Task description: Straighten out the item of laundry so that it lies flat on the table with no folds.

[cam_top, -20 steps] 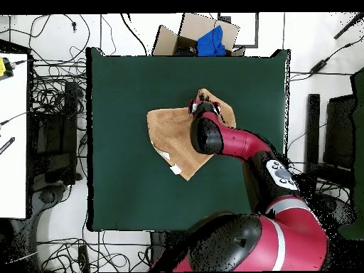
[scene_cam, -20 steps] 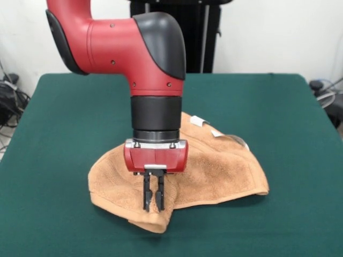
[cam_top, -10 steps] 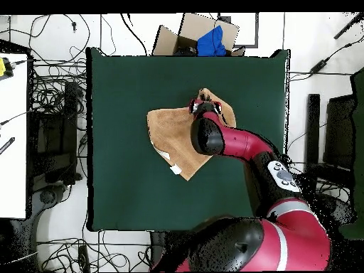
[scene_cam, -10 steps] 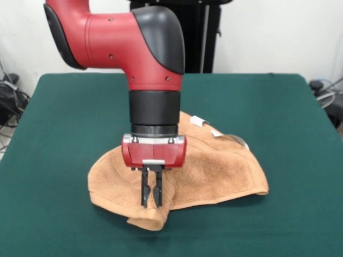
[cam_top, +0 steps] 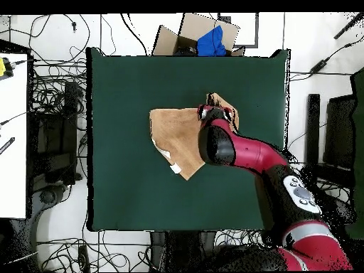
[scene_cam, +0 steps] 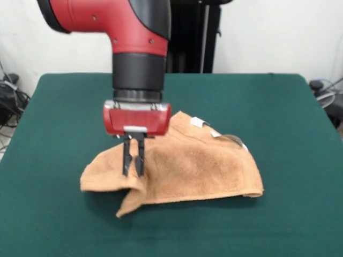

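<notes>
The orange-tan towel lies crumpled near the middle of the green table, with small white tags on its far edge. My gripper hangs from the red arm over the towel's left part. It is shut on a pinch of cloth and holds that part raised, so a flap droops below it toward the front edge. In the overhead view the towel spreads left of the gripper, and the arm hides its right part. The table is much larger than the towel.
A cardboard box with a blue thing in it sits beyond the table's far edge in the overhead view. Cables lie on the floor around the table. A white desk stands at the left. A black stand rises behind the table.
My gripper has risen and moved left in the front view, with the pinched cloth in it. The towel's left near part has lifted and shifted with it.
</notes>
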Robot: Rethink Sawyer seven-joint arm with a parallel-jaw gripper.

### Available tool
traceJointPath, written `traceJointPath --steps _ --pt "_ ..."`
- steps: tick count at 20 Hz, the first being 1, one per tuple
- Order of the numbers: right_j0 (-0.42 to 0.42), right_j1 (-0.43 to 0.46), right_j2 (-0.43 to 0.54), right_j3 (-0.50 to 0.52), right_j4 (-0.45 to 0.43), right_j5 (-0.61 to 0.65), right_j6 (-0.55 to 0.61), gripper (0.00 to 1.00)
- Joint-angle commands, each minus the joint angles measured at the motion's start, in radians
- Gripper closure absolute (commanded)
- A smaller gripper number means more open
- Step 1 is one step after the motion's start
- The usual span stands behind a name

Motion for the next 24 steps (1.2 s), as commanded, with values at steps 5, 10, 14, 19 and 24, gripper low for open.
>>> traceJointPath --steps 5,10,14,19,24 --pt "-0.099 -0.106 0.049 0.176 -0.048 0.075 0.130 1.00" --pt "-0.122 -0.072 0.062 0.172 -0.066 0.046 0.117 1.00" --pt "-0.126 -0.054 0.063 0.158 -0.077 0.033 0.117 1.00" --pt "-0.118 -0.028 0.061 0.146 -0.079 0.011 0.128 1.00" --pt "-0.120 -0.016 0.059 0.139 -0.081 0.001 0.129 1.00"
